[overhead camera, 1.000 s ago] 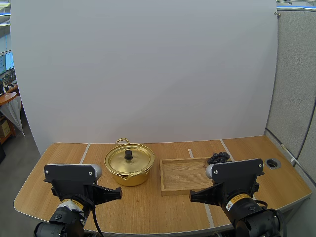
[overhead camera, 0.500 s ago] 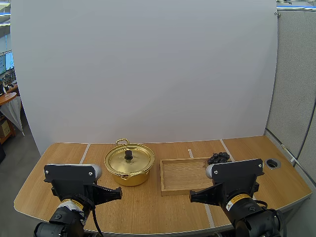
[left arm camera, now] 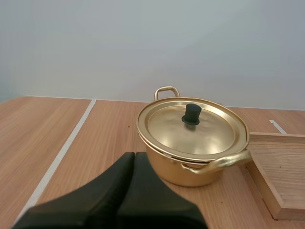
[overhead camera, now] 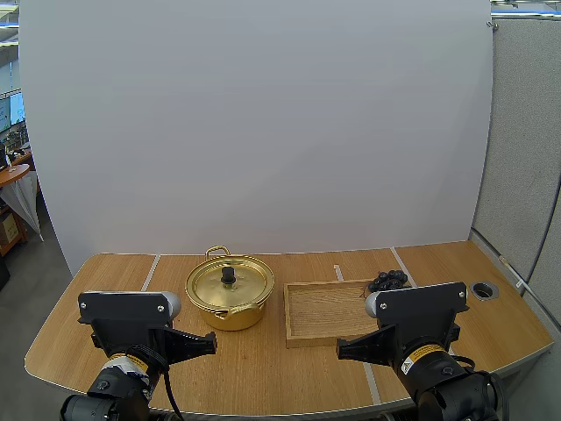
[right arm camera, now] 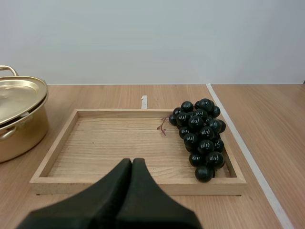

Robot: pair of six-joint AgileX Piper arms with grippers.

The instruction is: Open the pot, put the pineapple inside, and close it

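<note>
A: What lies ahead of the arms?
B: The biggest thing is a light wooden counter [overhead camera: 263, 368] crossed by thin white tape lines [left arm camera: 62, 152]. Straight ahead of the right end effector [right arm camera: 132, 161] sits a shallow rectangular wooden tray [right arm camera: 105, 143] with a low raised rim. Nothing stands between the two.
A: And the pot?
B: A round, shiny gold metal pot [left arm camera: 190, 169] stands ahead of the left end effector [left arm camera: 134, 154], a little to its right, with bare counter between them. It has one loop handle at its far side and one at the near side, which reaches toward the tray's corner. The pot sits just beside the tray, on the tray's left.
A: Is it open?
B: No. A gold metal lid [left arm camera: 209, 133] lies flat on it, with a small black knob [left arm camera: 192, 114] upright at its middle.
A: The fruit?
B: A bunch of glossy, dark, round grapes [right arm camera: 200, 133] lies inside the tray along its right wall. It is ahead and to the right of the right end effector and well apart from the pot.
A: And the end effectors?
B: Each is pressed together into one dark wedge, gripping nothing, just short of the pot and the tray.
</note>
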